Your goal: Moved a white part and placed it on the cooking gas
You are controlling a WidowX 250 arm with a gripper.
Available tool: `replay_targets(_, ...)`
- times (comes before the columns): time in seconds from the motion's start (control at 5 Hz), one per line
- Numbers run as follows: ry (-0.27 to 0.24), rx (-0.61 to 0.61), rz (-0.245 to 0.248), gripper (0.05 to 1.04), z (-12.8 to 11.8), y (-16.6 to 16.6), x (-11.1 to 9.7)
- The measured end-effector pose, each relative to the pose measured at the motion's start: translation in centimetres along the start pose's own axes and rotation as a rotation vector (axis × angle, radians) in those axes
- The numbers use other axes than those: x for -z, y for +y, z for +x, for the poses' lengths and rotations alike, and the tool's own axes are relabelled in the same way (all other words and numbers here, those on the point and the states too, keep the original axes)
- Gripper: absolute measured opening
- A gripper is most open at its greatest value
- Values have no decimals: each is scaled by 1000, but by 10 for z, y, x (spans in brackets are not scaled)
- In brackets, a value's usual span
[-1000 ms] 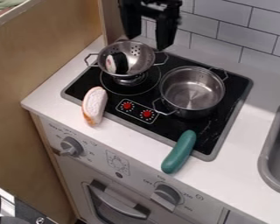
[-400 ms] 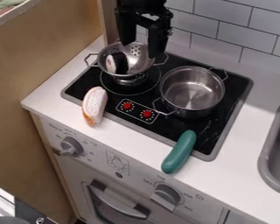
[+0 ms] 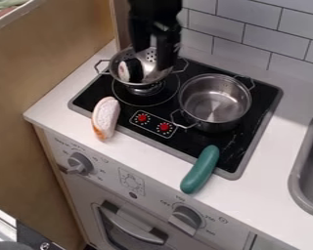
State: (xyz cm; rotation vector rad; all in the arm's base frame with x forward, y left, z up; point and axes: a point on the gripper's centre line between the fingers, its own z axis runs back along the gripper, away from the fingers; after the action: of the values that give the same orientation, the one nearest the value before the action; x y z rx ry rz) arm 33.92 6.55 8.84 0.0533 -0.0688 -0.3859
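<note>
1 open gripper point(image 3: 152, 59) over a colander point(image 3: 149, 74)

Hanging with fingers parted; inside the colander, 1 black-and-white roll point(image 3: 130, 71). Farther out, 1 white bread-shaped piece point(image 3: 105, 118) across the stovetop's point(image 3: 87, 100) front edge, 1 steel pot point(image 3: 214, 100), 1 green vegetable point(image 3: 200, 169).

The black gripper point(image 3: 153, 57) hung over the steel colander point(image 3: 154, 73) with its fingers apart. A black-and-white sushi roll point(image 3: 130, 71) lay inside the colander, on the hob's point(image 3: 185, 145) back-left burner. The steel pot point(image 3: 214, 103) stood to its right. A bread slice point(image 3: 106, 117) and a green toy vegetable point(image 3: 200, 170) lay across the hob's front edge.
</note>
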Motion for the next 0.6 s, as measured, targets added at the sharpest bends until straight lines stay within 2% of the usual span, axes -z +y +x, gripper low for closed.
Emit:
replay_targets(0.4,-48,187,62,997,-16,30,14)
replay_targets(0.6,-99,216,93,997,-18,40,21)
